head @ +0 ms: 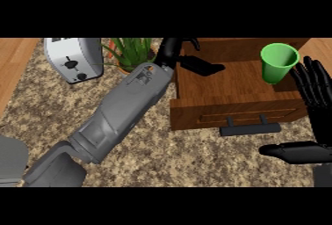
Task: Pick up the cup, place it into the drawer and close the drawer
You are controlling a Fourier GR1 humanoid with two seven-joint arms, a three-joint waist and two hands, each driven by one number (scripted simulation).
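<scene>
Both hands released: right hand (314, 90) just right of the cup (279, 63), upright in the open drawer (236, 90); left hand (174, 48) over its far-left corner, beside plant (133, 50) and toaster (74, 59).

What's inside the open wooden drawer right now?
The green cup stands upright, mouth up, in the right side of the drawer. The left hand lies over the left rear corner and covers the floor there. The rest of the floor shows bare wood.
</scene>
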